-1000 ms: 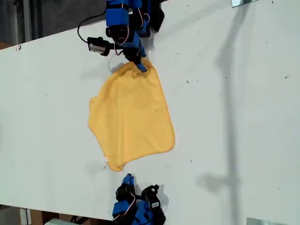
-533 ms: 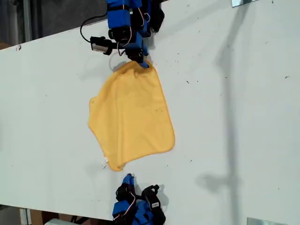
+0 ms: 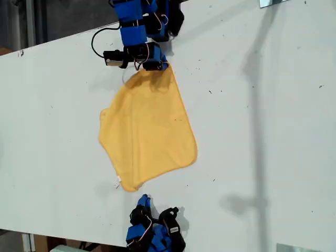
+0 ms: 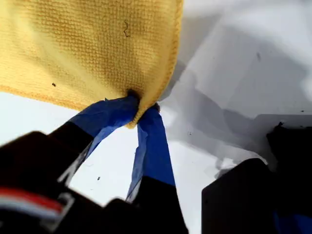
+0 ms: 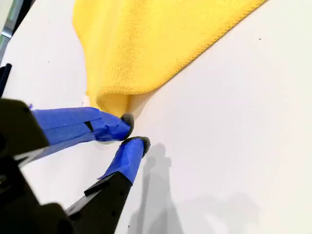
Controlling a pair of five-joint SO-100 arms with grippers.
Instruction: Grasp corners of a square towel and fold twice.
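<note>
Towel (image 3: 147,131), one only, lies spread on the white surface (image 3: 262,105) between two arms. My first hand (image 4: 139,109) pinches its corner (image 4: 134,100) at the exterior view's top, tips closed on the cloth. My second hand (image 5: 130,132) sits by the opposite corner (image 5: 114,102), tips nearly together, apparently holding nothing.

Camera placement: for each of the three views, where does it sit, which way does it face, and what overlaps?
Exterior view: overhead, looking down on the white table, the towel and both arms.
First wrist view: on my first gripper, looking along its blue-taped tool, shut on a towel corner.
Second wrist view: on my second gripper, tool tips slightly apart beside the towel's near corner, not gripping.
Shared: all three show the towel; the pinched corner appears at the exterior view's top.
</note>
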